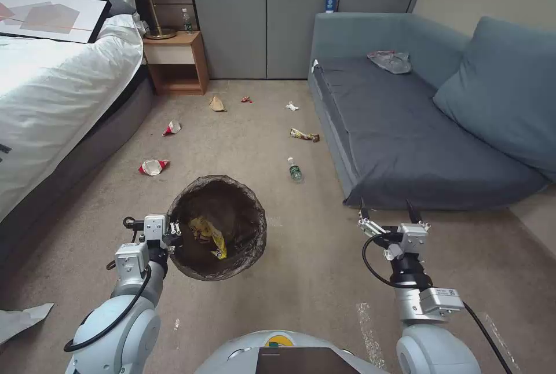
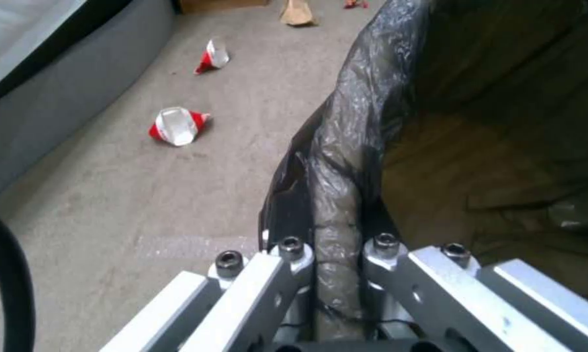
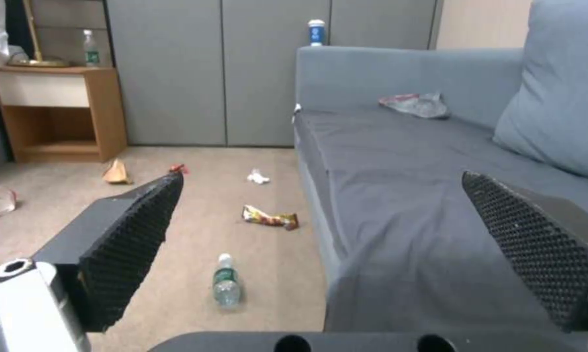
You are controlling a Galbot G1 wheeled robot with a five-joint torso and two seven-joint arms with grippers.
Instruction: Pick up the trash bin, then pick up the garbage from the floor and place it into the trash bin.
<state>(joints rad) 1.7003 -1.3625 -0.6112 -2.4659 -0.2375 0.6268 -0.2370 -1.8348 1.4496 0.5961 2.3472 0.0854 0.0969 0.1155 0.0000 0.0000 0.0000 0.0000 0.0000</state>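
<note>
Grey fabric covered the sofa point(image 1: 405, 131) along the right edge of the carpet point(image 1: 243, 131), opposite the white bed point(image 1: 52, 84) on the left, with a wooden nightstand point(image 1: 175, 61) at the far wall between them. Above the near middle of the carpet hung the trash bin point(image 1: 217, 226), its dark bag folded over the rim and a yellow wrapper point(image 1: 211, 236) lying inside. The left gripper point(image 1: 172, 234) was clamped on the bin's left rim, the bagged edge point(image 2: 336, 244) pinched between its fingers. The right gripper point(image 1: 388, 211) hovered by the sofa's near corner with its black fingers point(image 3: 131, 234) spread wide and nothing between them. Litter lay scattered over the carpet beyond the bin: a small green-labelled bottle point(image 1: 295, 169) just beside the sofa's front edge, a snack wrapper point(image 1: 304, 135) farther along it, a white tissue point(image 1: 291, 106), a brown paper bag point(image 1: 217, 104) near the nightstand, and two crushed red-white cups point(image 1: 153, 167) point(image 1: 172, 128) toward the bed.
</note>
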